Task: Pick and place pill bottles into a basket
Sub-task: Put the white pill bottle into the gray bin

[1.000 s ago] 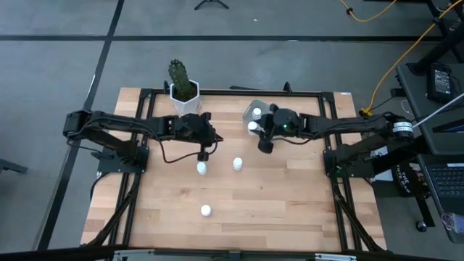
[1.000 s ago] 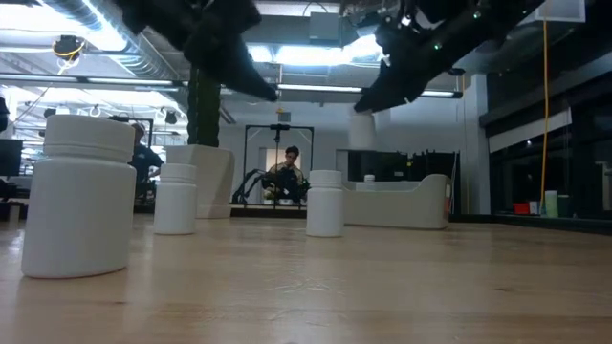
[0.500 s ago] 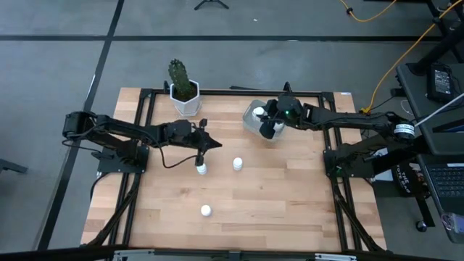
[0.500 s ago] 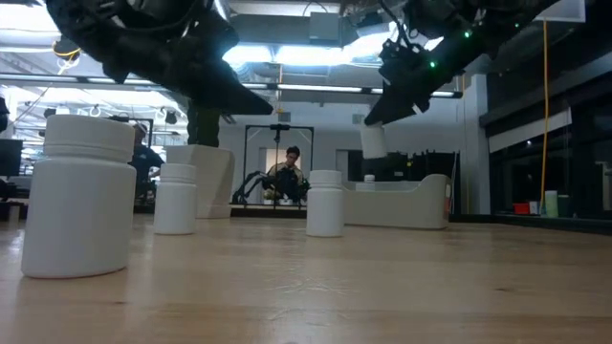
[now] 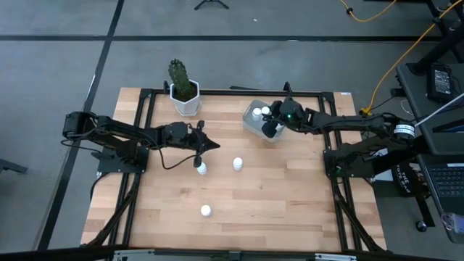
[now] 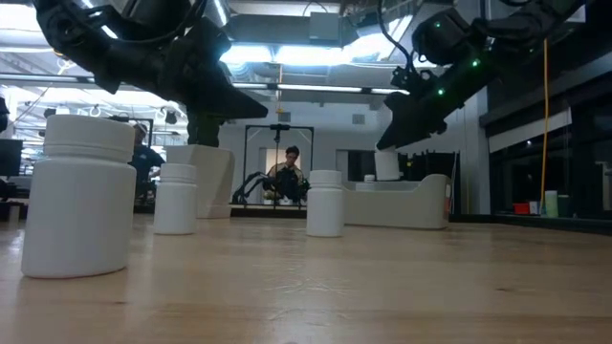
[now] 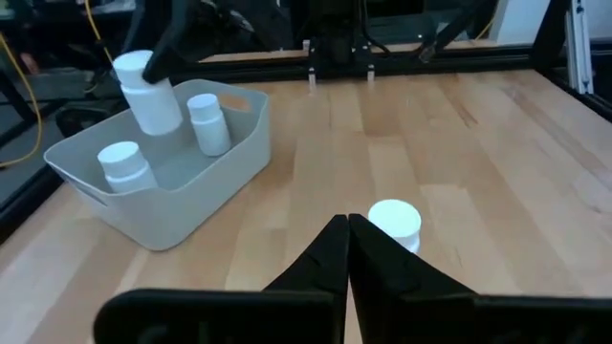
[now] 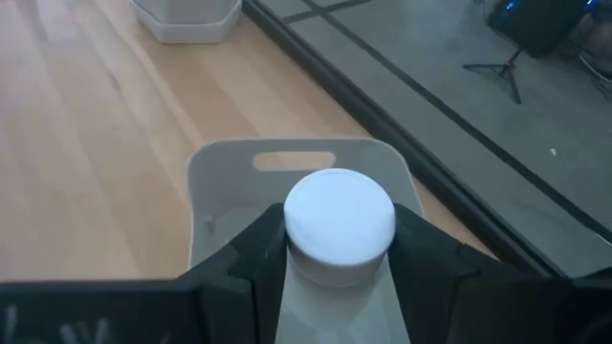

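- Right gripper [image 5: 270,127] was clamped on one pill bottle [image 8: 339,225], held over the basket [image 5: 251,123].
- We counted six bottles: the held one, two in the basket [image 7: 121,164], three on the table [image 5: 290,196].
- Left gripper [image 5: 199,157], fingers together, hung well above the table.
- A cactus pot [image 5: 186,101] stood well left of the basket.
- Only the low view showed a person [image 6: 290,172] beyond the table.
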Robot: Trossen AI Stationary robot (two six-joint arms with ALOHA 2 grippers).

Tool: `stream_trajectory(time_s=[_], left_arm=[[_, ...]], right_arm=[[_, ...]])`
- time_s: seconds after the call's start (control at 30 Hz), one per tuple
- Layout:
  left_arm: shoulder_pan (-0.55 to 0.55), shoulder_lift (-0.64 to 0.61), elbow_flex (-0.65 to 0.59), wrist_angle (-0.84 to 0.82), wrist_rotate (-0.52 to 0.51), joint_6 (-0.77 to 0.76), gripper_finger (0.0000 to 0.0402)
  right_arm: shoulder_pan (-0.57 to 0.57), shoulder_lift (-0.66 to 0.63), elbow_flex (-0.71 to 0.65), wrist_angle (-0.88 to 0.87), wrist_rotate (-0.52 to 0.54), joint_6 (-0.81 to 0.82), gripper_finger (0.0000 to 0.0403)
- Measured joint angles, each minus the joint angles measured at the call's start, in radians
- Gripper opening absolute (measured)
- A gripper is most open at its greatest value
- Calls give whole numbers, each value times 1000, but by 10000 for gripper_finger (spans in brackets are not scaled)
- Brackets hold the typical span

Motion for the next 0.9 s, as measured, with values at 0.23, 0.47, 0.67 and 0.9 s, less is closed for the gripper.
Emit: stream_trajectory(time_s=[0.23, 0.47, 0.67, 0.9], left_arm=[[0, 0, 0, -1, -1, -26, 6], [0, 0, 0, -1, -1, -27, 5], [0, 0, 0, -2, -2, -26, 7], [0, 0, 0, -9, -2, -25, 2]], right_arm=[[-5, 0, -84, 117, 53, 6, 148], [-20, 3, -130, 180, 52, 29, 148], [-25, 37, -130, 182, 37, 30, 148], [-25, 110, -130, 229, 38, 29, 148]])
